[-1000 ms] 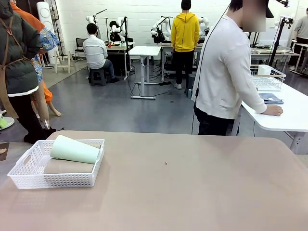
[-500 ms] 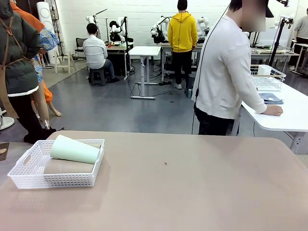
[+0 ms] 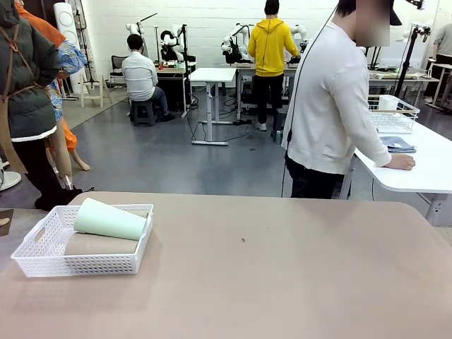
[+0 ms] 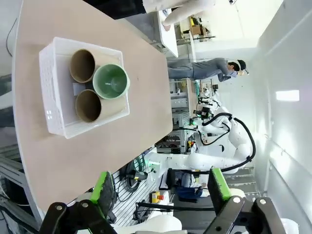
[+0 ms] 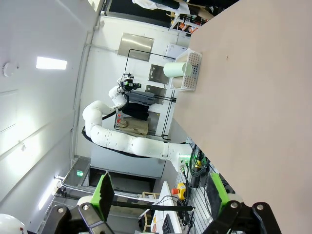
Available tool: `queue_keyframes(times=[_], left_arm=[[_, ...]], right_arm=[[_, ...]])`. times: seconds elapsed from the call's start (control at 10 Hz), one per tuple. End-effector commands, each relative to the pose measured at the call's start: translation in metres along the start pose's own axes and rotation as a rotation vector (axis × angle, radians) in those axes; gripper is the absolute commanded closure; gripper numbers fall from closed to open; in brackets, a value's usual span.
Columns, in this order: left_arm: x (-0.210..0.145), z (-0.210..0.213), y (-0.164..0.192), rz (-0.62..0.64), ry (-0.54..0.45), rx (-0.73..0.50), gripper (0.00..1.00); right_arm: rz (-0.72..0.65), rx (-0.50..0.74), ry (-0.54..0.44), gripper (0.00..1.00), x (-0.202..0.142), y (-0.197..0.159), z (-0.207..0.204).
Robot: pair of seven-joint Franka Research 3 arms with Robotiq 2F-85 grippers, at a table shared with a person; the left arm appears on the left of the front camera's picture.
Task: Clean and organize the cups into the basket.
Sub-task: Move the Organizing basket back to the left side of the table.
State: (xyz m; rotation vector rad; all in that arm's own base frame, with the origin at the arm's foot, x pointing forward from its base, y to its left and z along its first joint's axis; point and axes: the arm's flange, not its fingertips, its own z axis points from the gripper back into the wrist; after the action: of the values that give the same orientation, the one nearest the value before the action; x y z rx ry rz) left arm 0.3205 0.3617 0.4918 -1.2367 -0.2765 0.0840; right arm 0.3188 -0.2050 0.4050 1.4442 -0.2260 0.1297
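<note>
The white lattice basket [image 3: 78,264] sits on the table's left side. A mint-green cup [image 3: 109,220] lies on its side in it, on top of brown cups [image 3: 95,244]. From above, the left wrist view looks into the basket [image 4: 50,97]: two brown cups [image 4: 83,65] and the mint cup [image 4: 111,82] show their open mouths. My left gripper [image 4: 161,187] hangs high over the table, open and empty, well away from the basket. My right gripper [image 5: 161,190] is open and empty too, far from the basket [image 5: 194,68] and its mint cup [image 5: 174,69].
A person in a white top [image 3: 339,106] stands beyond the table's far edge at the right, one hand on a neighbouring white table [image 3: 417,173]. The tan tabletop [image 3: 282,282] stretches bare from the basket to the right edge.
</note>
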Motion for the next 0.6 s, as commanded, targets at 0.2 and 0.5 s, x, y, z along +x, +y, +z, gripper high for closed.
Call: queue_keyframes(times=[0.2, 0.5], left_arm=[[0.0041, 0.0015, -0.0044, -0.012, 0.004, 0.010, 0.00], [0.0041, 0.0015, -0.0044, -0.012, 0.004, 0.010, 0.00]], right_arm=[[0.002, -0.002, 0.004, 0.00, -0.0019, 0.0013, -0.0034], [0.002, -0.002, 0.004, 0.00, -0.0019, 0.0013, -0.0034]])
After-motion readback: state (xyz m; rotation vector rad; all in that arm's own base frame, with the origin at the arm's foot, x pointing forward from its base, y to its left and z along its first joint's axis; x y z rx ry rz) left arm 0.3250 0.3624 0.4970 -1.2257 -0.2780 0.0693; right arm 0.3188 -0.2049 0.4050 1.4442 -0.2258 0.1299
